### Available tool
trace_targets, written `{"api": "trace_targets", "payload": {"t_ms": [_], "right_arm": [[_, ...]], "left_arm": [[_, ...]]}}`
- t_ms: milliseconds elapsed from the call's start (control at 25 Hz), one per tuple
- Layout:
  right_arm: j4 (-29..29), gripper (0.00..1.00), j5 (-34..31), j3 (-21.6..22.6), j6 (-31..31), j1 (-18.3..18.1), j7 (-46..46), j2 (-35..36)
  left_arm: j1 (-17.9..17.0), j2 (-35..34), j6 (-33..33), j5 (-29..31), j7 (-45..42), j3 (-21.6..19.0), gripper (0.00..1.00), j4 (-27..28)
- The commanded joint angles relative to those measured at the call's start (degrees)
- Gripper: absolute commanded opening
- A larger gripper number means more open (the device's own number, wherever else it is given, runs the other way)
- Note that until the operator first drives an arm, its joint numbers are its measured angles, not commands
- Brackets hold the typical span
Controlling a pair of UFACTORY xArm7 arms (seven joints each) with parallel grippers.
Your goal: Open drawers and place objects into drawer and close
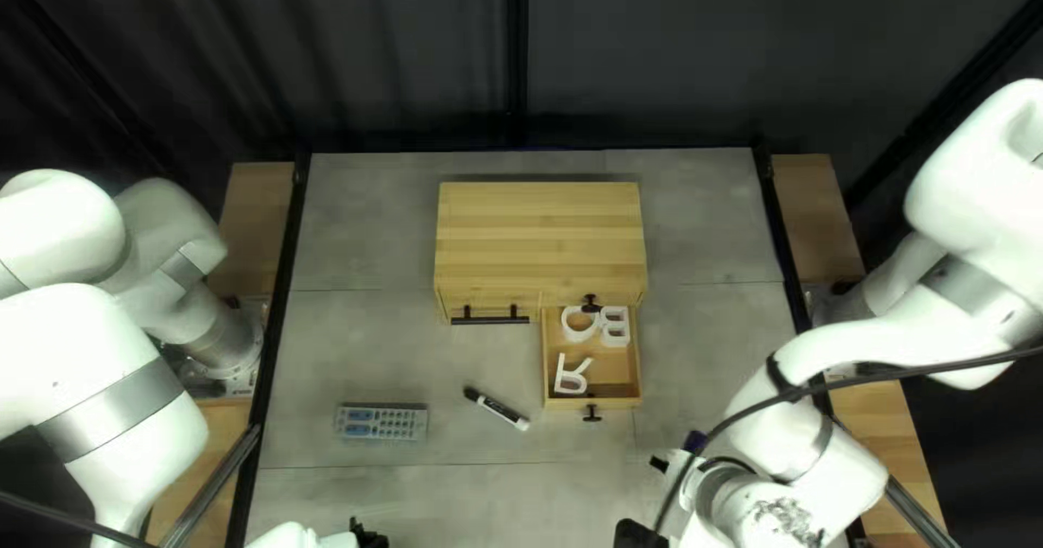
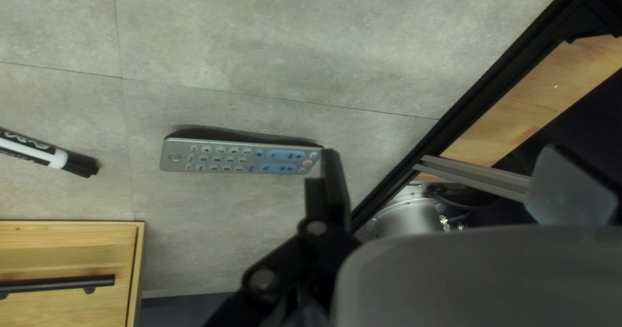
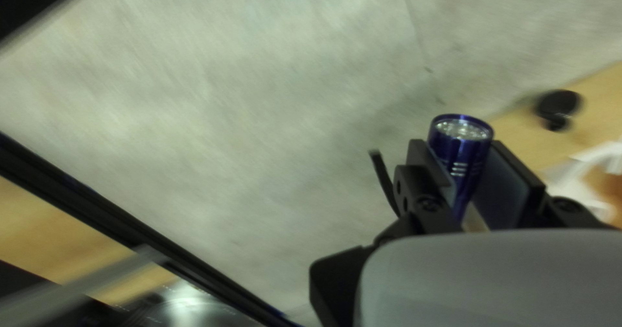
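Our right gripper (image 3: pixel 461 147) pinches the blue flashlight (image 3: pixel 460 151) right of the open drawer (image 1: pixel 621 372); our left gripper (image 2: pixel 440 150), empty, spreads wide, with the marker (image 1: pixel 499 407) and remote control (image 1: pixel 381 423) left of that drawer. Set down crookedly, the flashlight could perch on the white letters (image 1: pixel 561 375) and block closing.

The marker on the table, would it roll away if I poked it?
Probably, if poked sideways: the marker looks long and round, and it lies on its side on the flat table. It should stay stiff when lifted, as its body looks straight and hard. It may feel light, being much thinner than the remote.
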Motion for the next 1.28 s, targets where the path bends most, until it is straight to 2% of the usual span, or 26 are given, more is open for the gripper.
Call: {"api": "trace_targets", "payload": {"t_ms": [40, 240, 480, 760, 1000, 1280], "right_arm": [[-0.9, 0.02, -4.0, -1.6, -4.4, -1.8, -5.2, 1.2], [-0.3, 0.01, -6.0, -3.1, -9.1, -3.6, -8.2, 4.8], [-0.5, 0.01, -6.9, -4.0, -9.6, -4.5, -9.1, 5.4], [0.3, 0.01, -7.7, -4.3, -5.3, -4.5, -9.1, 3.0], [1.2, 0.0, -8.8, -4.4, -4.3, -4.1, -7.2, 4.3], [-2.5, 0.01, -9.7, -6.1, -11.7, -5.8, -4.2, 8.4]], "left_arm": [[0.0, 0.0, 0.0, 0.0, 0.0, 0.0, 1.0, 0.0], [0.0, 0.0, 0.0, 0.0, 0.0, 0.0, 1.0, 0.0], [0.0, 0.0, 0.0, 0.0, 0.0, 0.0, 1.0, 0.0], [0.0, 0.0, 0.0, 0.0, 0.0, 0.0, 1.0, 0.0], [0.0, 0.0, 0.0, 0.0, 0.0, 0.0, 1.0, 0.0], [0.0, 0.0, 0.0, 0.0, 0.0, 0.0, 1.0, 0.0]]}}
